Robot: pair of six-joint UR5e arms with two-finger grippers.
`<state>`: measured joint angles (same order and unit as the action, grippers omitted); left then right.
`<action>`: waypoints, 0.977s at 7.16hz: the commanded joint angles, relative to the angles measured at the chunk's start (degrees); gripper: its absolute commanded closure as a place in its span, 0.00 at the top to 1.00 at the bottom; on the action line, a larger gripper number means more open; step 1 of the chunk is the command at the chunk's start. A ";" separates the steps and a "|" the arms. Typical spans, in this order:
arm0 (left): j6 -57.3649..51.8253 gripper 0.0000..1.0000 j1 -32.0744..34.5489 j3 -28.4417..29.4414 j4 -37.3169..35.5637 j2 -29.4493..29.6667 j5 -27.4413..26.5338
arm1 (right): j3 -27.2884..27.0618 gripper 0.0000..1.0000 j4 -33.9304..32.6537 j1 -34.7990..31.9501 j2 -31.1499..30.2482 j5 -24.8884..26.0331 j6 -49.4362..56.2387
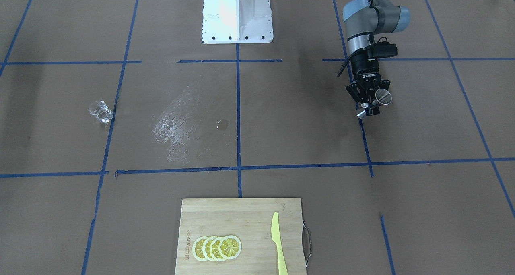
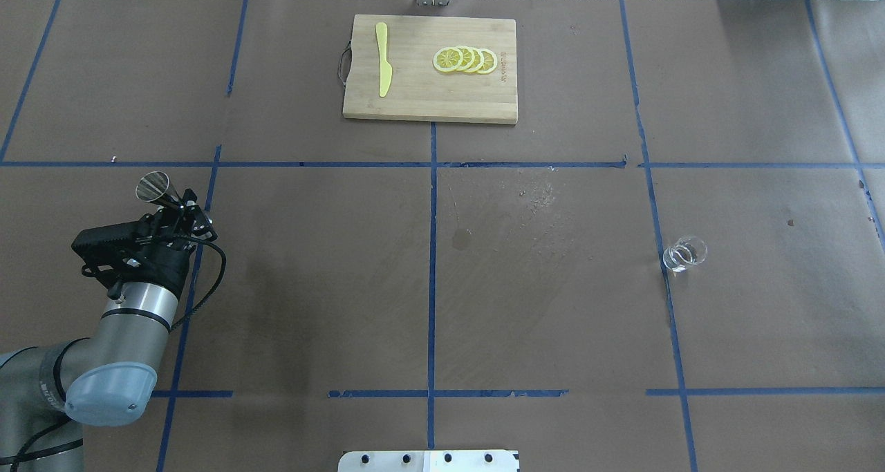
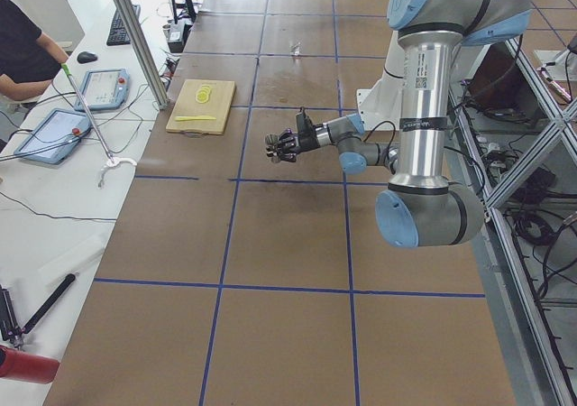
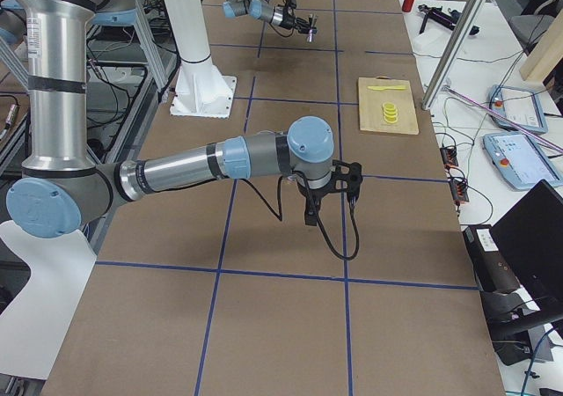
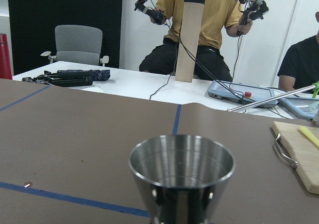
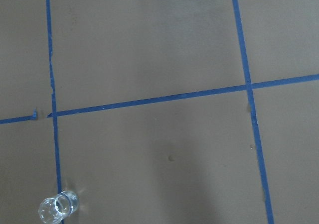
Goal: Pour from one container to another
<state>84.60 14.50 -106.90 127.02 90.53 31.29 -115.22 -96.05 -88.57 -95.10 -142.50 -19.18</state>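
Spanning every view, the tabletop [image 2: 553, 320] carries a cutting board [image 2: 429, 109] at the middle of the edge opposite the robot. The left gripper [image 1: 372, 106] hangs over the left half, jaws clamped on the tilted jigger [image 1: 383, 97]. For the right gripper [image 4: 350, 189], the jaw state cannot be told. The glass cup [image 2: 684, 253] sits on the right half, against a tape line [image 2: 668, 299].

On my remote feed, the left arm [image 2: 135, 313] and right arm [image 4: 176, 169] show silver tubes with pale blue-grey joint caps. The left's black gripper [image 1: 371, 106] is lettered ROBOTIQ, a black cable [image 2: 224, 268] looping at its wrist. Dark screws line the lower edge of the white base [image 1: 237, 13].
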 commanded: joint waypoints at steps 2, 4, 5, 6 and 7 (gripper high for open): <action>-10.12 0.00 0.00 -1.56 2.53 5.86 0.35 | -5.36 1.00 18.82 14.24 -4.70 10.11 -24.55; -17.32 0.00 -0.09 -1.39 9.51 6.77 4.71 | -5.36 1.00 40.78 23.85 -12.71 18.47 -39.14; -24.23 0.00 0.00 -1.30 18.35 6.85 6.49 | -5.45 1.00 41.46 25.45 -12.82 19.36 -39.71; -32.48 0.00 0.00 -1.30 21.14 7.38 6.59 | -5.97 1.00 42.08 29.03 -12.82 23.72 -40.23; -34.22 0.00 0.18 -1.30 21.08 8.60 6.68 | -6.15 1.00 45.04 32.89 -12.82 27.50 -44.15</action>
<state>55.05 14.55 -108.22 146.13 98.05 37.54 -121.07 -53.90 -59.99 -107.75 -119.36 -59.92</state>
